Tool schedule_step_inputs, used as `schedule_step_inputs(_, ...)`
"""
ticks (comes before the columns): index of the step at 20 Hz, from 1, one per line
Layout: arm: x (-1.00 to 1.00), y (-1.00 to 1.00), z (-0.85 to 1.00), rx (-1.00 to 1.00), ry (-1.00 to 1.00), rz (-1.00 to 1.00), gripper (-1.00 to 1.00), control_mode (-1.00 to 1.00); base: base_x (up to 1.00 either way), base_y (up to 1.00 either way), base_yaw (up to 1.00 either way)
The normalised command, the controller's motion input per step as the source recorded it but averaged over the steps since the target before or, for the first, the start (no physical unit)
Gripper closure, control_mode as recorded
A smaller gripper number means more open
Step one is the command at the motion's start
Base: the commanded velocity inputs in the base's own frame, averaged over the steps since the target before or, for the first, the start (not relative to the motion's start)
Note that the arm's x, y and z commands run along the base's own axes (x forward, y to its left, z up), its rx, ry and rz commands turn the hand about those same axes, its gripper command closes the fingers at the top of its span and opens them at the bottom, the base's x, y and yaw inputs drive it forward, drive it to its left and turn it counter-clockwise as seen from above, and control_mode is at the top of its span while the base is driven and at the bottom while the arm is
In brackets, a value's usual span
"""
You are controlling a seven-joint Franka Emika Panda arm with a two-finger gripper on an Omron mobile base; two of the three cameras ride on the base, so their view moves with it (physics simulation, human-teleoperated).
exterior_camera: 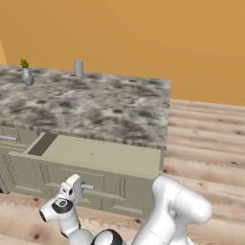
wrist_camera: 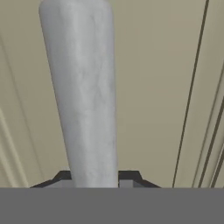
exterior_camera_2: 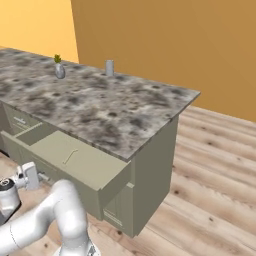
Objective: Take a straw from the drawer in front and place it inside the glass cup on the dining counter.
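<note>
The drawer [exterior_camera: 119, 158] [exterior_camera_2: 87, 167] stands pulled out under the dining counter [exterior_camera: 95, 105] [exterior_camera_2: 105, 107], its beige inside showing. The straw [exterior_camera: 91, 157] [exterior_camera_2: 70, 157], thin and pale yellow, lies flat in it. My gripper [exterior_camera: 82, 186] [exterior_camera_2: 36, 176] [wrist_camera: 96, 177] is at the drawer front, level with the silver bar handle [wrist_camera: 83, 87]. In the hand view both dark fingertips [wrist_camera: 63, 177] press against the sides of that bar. The glass cup [exterior_camera: 78, 68] [exterior_camera_2: 109, 67] stands upright at the counter's far edge.
A small grey vase with a green sprig [exterior_camera: 27, 74] [exterior_camera_2: 59, 70] stands left of the cup. Another drawer front with a silver handle [exterior_camera: 7, 138] [exterior_camera_2: 20, 120] sits left of the open one. Wooden floor [exterior_camera: 206, 139] runs to the right of the counter.
</note>
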Motion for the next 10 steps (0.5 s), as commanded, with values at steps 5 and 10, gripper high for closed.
schedule_step_inputs(5, -0.6, 0.47, 0.0, 0.0, 0.0, 0.0, 1.0, -1.0, 0.0, 0.0, 0.0)
schedule_step_inputs(10, -0.5, 0.55, 0.0, 0.0, 0.03, 0.0, -1.0, -1.0, 0.0, 0.0, 0.0)
